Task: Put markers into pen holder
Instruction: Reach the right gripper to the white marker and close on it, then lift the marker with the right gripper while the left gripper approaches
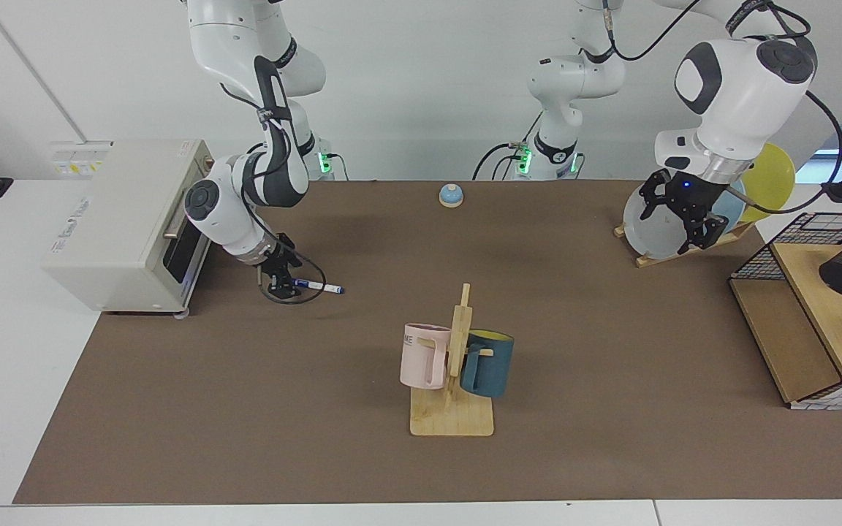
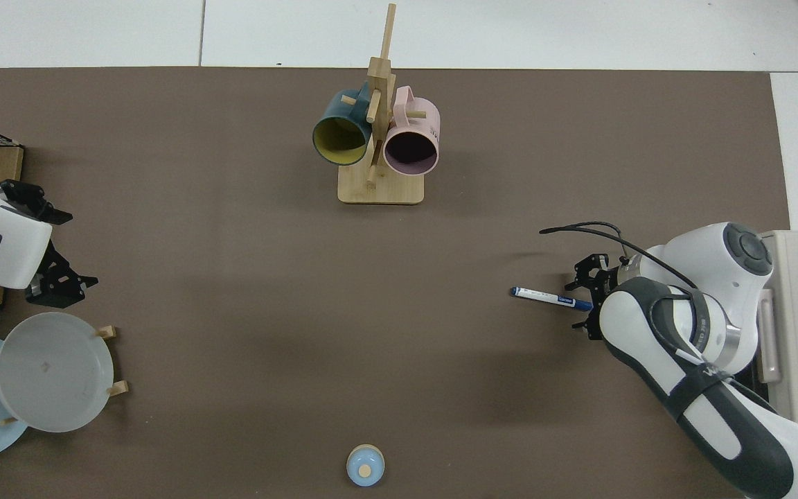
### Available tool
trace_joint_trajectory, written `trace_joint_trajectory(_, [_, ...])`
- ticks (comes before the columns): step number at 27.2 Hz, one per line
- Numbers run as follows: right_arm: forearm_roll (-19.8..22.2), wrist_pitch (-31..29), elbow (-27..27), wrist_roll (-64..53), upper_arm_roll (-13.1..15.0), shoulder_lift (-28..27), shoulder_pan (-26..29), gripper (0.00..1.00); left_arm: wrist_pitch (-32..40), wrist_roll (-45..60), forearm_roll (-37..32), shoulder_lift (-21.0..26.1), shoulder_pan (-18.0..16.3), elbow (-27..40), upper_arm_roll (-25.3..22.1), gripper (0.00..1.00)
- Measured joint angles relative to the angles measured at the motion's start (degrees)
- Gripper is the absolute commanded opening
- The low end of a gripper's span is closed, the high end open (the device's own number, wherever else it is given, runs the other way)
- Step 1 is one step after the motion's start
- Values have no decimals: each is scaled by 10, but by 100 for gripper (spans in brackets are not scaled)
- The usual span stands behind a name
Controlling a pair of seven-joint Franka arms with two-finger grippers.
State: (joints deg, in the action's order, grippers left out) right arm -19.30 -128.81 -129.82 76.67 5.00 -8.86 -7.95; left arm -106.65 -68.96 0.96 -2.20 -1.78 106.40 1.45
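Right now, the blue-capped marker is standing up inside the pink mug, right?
No. The marker lies flat on the brown table mat, by the right pincer, far from the pink mug. The facing view shows it.

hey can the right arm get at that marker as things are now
Probably yes. The right gripper is already down at one end of the marker, which lies flat on the brown mat with nothing around it. Whether its fingers have closed on it is not visible. The left gripper hangs by the plates.
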Motion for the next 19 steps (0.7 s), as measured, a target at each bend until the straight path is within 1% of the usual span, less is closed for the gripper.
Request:
trace_joint_trajectory(3, [0, -2, 1, -4, 0, 0, 0, 24, -6, -27, 0, 0, 0, 0, 0, 100])
trace_joint_trajectory(5, [0, -3, 1, -9, 0, 1, 0, 16, -6, -37, 0, 0, 0, 1, 0, 100])
trace_joint_trajectory(7, [0, -3, 2, -18, 0, 1, 0, 0, -6, -44, 0, 0, 0, 1, 0, 100])
trace_joint_trajectory(12, [0, -3, 2, -34, 0, 2, 0, 0, -6, -55, 0, 0, 1, 1, 3, 100])
trace_joint_trajectory(19, [0, -1, 2, -51, -2, 2, -2, 0, -9, -102, 13, 2, 3, 1, 8, 100])
